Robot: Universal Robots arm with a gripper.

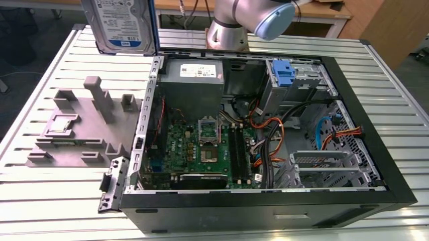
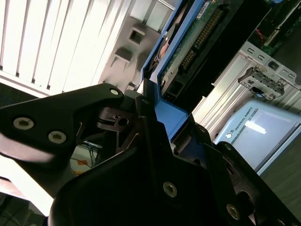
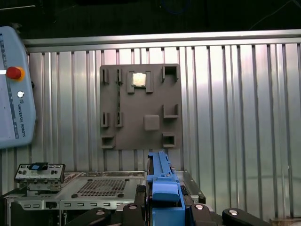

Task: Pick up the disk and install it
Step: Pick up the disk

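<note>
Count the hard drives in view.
1. The disk is held aloft in the jaws, over the table at the exterior view's upper left, outside the computer case. Its drive bays could hide more.

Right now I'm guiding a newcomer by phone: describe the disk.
Start at the open computer case. By its far corner, on the exterior view's left, the disk is held upright in the air. Unlike the grey box inside, its label is white and blue.
</note>
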